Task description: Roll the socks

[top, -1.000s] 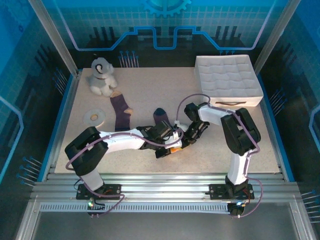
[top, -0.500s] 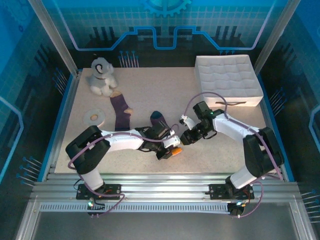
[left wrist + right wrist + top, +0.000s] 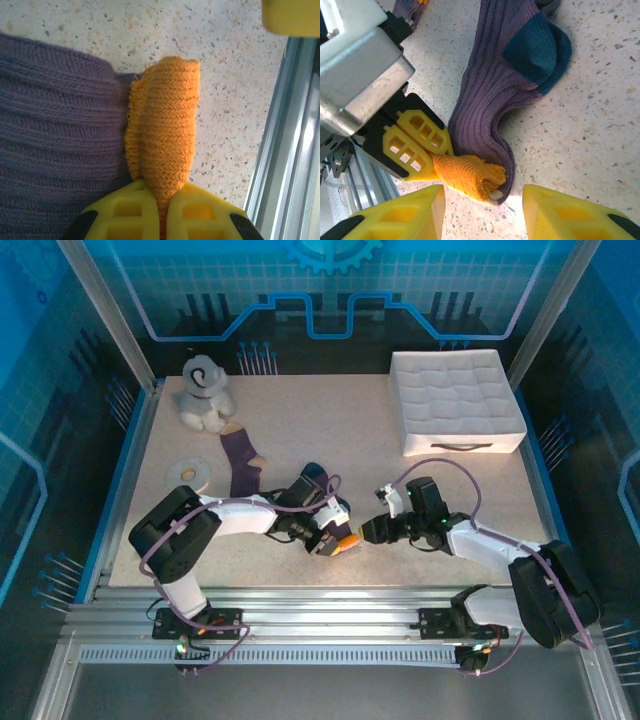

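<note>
Looking at my feeds from the near edge outward, I see the left gripper low on the table, close to the front rail. Its yellow fingers are clenched on the orange cuff of the navy-heeled sock, and on the left wrist camera the knit is pinched tight between the two pads. The cuff is bunched into a thick fold standing out from the pads, with the ribbed purple leg lying on the table beside it.

The right gripper lies just beside it, pointing at the left one from the right. Its fingers are partly open and hold nothing. On the right wrist camera the rolled end of the cuff sits just ahead of the gap between them, and I see no contact.

From the pinched cuff the sock runs away from the arms, bends, and ends with its navy patch flat on the speckled surface.

Farther back and to the left, the second sock lies stretched out flat, well apart from both grippers. A white ring disc lies just left of it. The plush dog sits at the far left, near that sock's far end. A white quilted box stands at the far right.
</note>
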{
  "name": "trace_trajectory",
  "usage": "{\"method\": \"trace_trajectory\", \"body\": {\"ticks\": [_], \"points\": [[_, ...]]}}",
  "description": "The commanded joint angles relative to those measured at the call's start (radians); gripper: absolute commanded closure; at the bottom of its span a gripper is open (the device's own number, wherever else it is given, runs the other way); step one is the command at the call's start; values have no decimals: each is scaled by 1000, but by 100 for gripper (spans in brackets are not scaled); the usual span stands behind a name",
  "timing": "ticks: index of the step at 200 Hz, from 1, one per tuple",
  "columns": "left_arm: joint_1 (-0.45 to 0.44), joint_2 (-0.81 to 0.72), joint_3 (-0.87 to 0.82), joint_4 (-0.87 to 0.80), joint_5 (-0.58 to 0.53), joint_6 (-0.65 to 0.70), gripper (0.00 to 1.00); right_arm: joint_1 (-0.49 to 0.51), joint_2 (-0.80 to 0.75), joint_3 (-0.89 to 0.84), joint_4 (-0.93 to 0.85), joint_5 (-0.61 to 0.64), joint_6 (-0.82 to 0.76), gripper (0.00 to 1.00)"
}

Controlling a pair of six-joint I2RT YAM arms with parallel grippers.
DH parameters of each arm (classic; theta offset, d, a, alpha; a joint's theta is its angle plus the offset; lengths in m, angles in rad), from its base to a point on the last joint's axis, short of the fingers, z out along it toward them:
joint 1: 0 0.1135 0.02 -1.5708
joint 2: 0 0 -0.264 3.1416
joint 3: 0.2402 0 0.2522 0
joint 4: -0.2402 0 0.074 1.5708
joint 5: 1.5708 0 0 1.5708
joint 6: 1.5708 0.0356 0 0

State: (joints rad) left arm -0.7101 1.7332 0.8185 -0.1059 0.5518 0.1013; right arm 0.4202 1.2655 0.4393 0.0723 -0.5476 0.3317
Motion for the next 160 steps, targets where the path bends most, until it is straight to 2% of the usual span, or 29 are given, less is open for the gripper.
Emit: {"method": "trace_trajectory", "body": {"ticks": [1,61,101,160], "points": [[17,40,-39,-69,44,-28,100,22,31,-7,181,-47,48,56],[41,61,-21,-87,89,-37,100,85,153,-14,266,-55,25,55],[58,65,-13,-101,104,-34,100,97,199,6,217,-31,16,55],[90,78,-10,-85,126,-53,100,99,206,3,209,-63,6,54]]}}
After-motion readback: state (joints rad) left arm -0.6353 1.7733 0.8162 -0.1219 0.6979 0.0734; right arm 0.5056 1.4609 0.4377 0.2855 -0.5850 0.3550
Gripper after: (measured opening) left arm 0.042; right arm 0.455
